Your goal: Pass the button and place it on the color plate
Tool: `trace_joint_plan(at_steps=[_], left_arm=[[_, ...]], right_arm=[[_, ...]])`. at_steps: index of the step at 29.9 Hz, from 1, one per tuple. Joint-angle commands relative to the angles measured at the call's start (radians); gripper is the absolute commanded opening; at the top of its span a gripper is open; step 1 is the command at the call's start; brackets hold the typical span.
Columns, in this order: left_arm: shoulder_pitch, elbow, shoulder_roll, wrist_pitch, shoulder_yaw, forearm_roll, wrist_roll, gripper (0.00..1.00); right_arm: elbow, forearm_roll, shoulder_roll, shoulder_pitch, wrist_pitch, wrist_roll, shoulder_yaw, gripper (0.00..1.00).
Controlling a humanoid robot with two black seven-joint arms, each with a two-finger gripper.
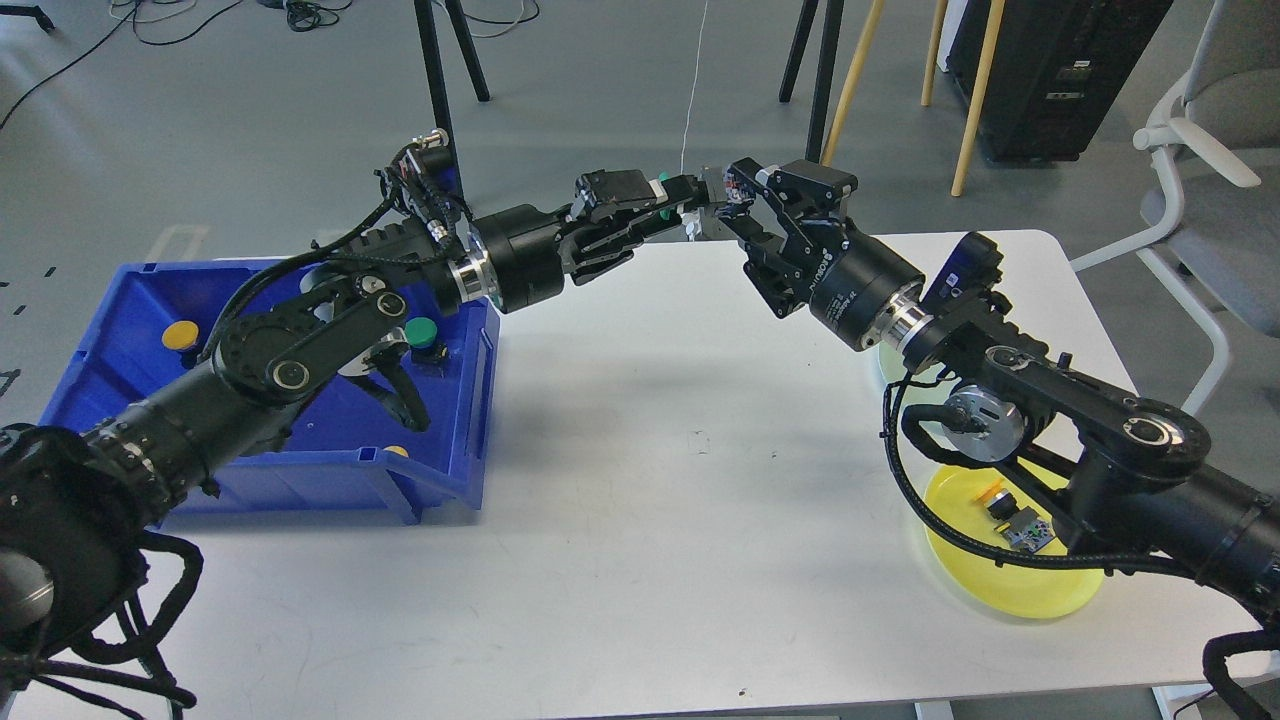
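Note:
My left gripper (703,203) is shut on a green button with a black and red contact block (733,186), held in the air over the table's far edge. My right gripper (741,197) reaches in from the right. Its two fingers stand above and below the block and have closed onto it, so both grippers hold the button. A yellow plate (1010,590) lies at the front right, with a yellow button (1003,499) and a small block (1031,537) on it. A pale green plate (886,366) is mostly hidden under my right arm.
A blue bin (250,480) stands at the left of the white table (680,520). It holds a green button (422,331) and a yellow button (180,335). Tripod legs, wooden legs and a chair stand behind the table.

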Motion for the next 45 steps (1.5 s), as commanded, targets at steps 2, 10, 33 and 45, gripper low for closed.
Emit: trace_joint_plan(at_steps=[2,10,33,45], left_arm=[[0.000,0.001,0.001,0.000,0.001,0.001,0.001,0.12],[0.000,0.001,0.002,0.000,0.001,0.001,0.001,0.12],[0.018,0.025,-0.001,0.000,0.001,-0.071,0.001,0.77],[0.022,0.044,-0.004,0.000,0.001,-0.103,0.001,0.84]], right_arm=[[-0.012,0.000,0.005,0.000,-0.004,0.000,0.000,0.11],[-0.012,0.000,0.005,0.001,-0.004,0.001,-0.017,0.05],[-0.015,0.019,-0.008,-0.118,-0.046,0.026,0.173,0.01],[-0.316,0.437,0.005,-0.210,-0.402,-0.118,0.261,0.00]])
